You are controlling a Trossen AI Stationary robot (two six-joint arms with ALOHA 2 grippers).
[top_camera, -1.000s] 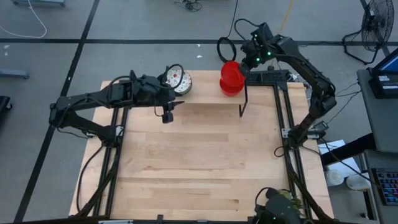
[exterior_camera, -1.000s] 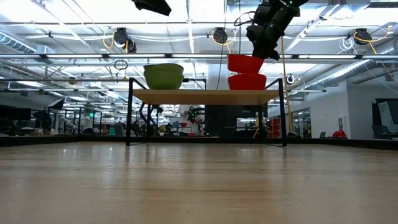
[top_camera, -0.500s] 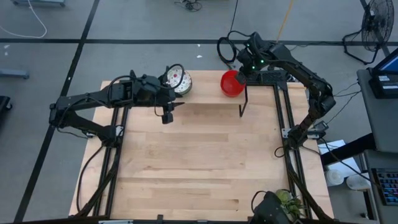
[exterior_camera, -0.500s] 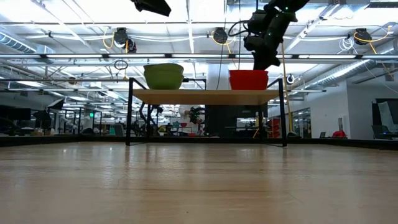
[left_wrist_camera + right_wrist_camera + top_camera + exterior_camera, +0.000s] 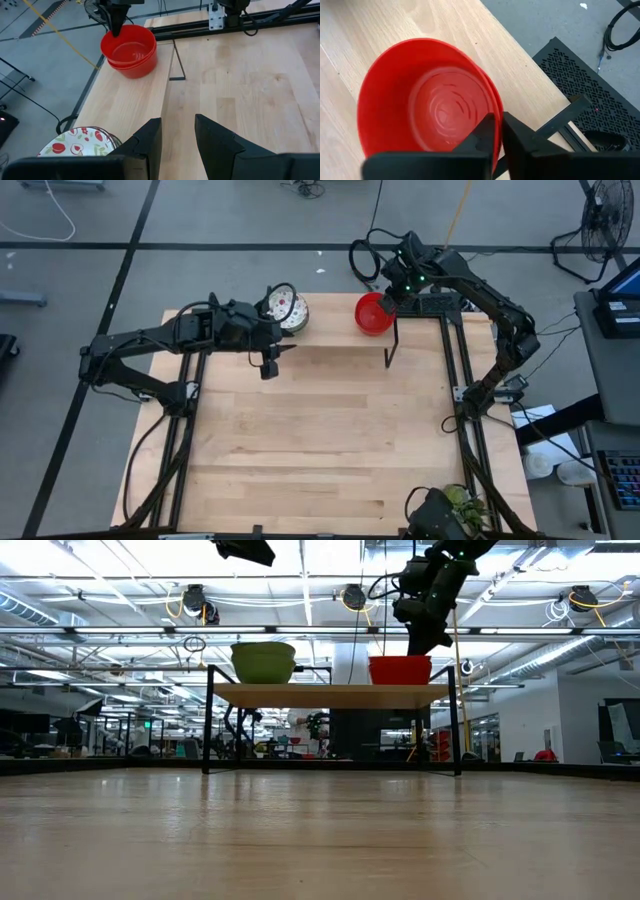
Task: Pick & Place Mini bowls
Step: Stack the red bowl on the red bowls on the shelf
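- Wood, pale and bare, fills the near part of the table [image 5: 330,450] on my screen; nothing lies on its middle.
- Farther in, the left gripper [image 5: 177,120] hangs above the boards on the left side. Its fingers stand partly apart and I see only table between them, so it holds nothing.
- Beyond that, a raised wooden shelf [image 5: 330,695] on thin black legs runs along the far edge, and both groups of bowls sit on it.
- On the shelf's left part, just past the left gripper, are the speckled bowls [image 5: 285,307]: white with small red marks, nested in a stack. I count two offset rims from above and cannot be sure of a third.
- On the shelf's right part, well apart from the speckled ones, are the red bowls [image 5: 420,100], glossy and nested. My left wrist camera shows two rims, one inside the other; I cannot tell if more are hidden inside.
- At the far rim of that red stack is the right gripper [image 5: 498,117], coming down from above. Its two fingers are nearly together, one inside and one outside the wall of the top bowl, pinching the rim while the stack rests on the shelf.
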